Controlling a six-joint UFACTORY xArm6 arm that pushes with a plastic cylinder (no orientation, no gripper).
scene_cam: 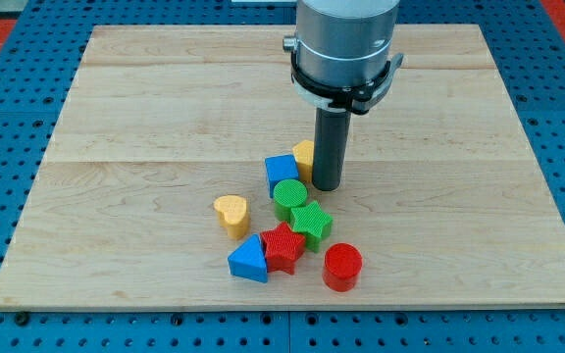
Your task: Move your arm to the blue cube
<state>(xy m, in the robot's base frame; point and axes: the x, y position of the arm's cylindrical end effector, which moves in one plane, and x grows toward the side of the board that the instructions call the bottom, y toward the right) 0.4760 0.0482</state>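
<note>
The dark rod's tip [325, 186] rests on the pale wooden table [145, 127], just at three o'clock of the blue plastic cube [281, 174]. A yellow block [304, 155], partly hidden, sits between them. The green cylinder [288, 198] touches the cube's six o'clock side.

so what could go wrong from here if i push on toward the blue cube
My tip already sits just to the view's right of the blue cube, with a yellow block wedged between them at the top. Pushing on would likely shove the cube rather than stop at it. The green cylinder sits tight beneath the cube, so any nudge could scatter it and the green star.
</note>
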